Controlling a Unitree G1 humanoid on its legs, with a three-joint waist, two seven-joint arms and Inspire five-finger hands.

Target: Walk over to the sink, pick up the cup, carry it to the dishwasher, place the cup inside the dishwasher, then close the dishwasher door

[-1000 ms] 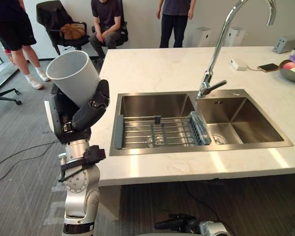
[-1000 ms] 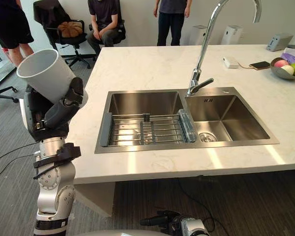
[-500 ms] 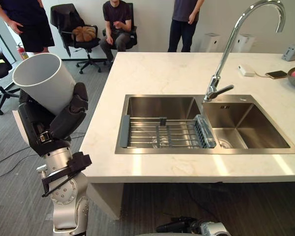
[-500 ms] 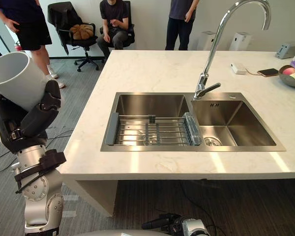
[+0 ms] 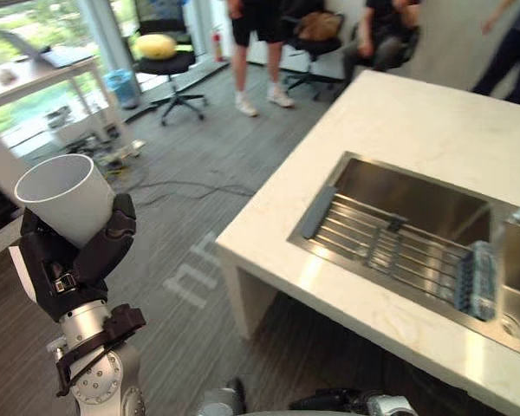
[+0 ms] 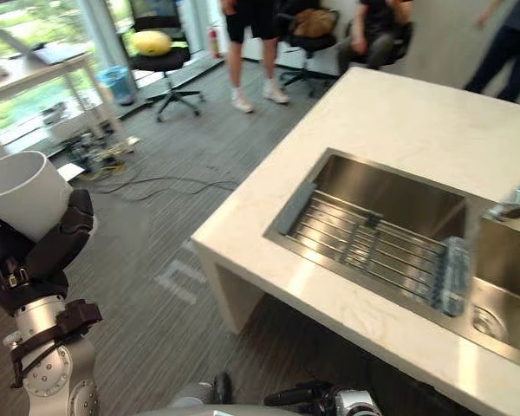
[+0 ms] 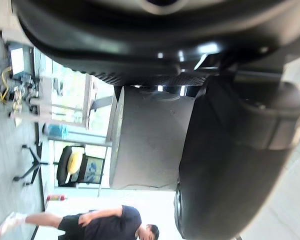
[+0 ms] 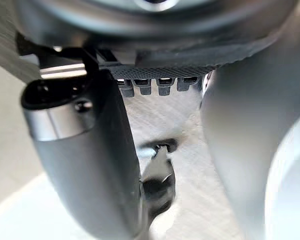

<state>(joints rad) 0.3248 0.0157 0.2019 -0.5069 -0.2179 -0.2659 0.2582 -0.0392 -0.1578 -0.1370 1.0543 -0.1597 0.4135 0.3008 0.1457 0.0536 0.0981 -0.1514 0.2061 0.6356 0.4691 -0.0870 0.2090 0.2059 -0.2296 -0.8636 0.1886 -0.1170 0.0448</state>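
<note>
A white cup [image 5: 65,198] is held upright, tilted a little, at the lower left, out over the grey floor and well clear of the counter. My left hand [image 5: 80,258] is shut on the cup, its dark fingers wrapped round the lower part. In the left wrist view the cup's grey wall [image 7: 150,145] sits right against the palm, with the thumb [image 7: 230,160] pressed beside it. My right hand [image 5: 329,400] hangs low at the bottom edge, fingers relaxed and holding nothing. The steel sink [image 5: 416,204] lies in the white counter [image 5: 433,130] to the right.
A wire rack [image 5: 390,251] lies across the sink basin. People stand and sit by office chairs [image 5: 169,65] at the back. A desk [image 5: 35,82] stands by the windows at the left. Cables [image 5: 182,186] trail over the open floor between.
The camera has swung left, so the counter and sink now sit at the right and more floor shows. The cup stays in my left hand.
</note>
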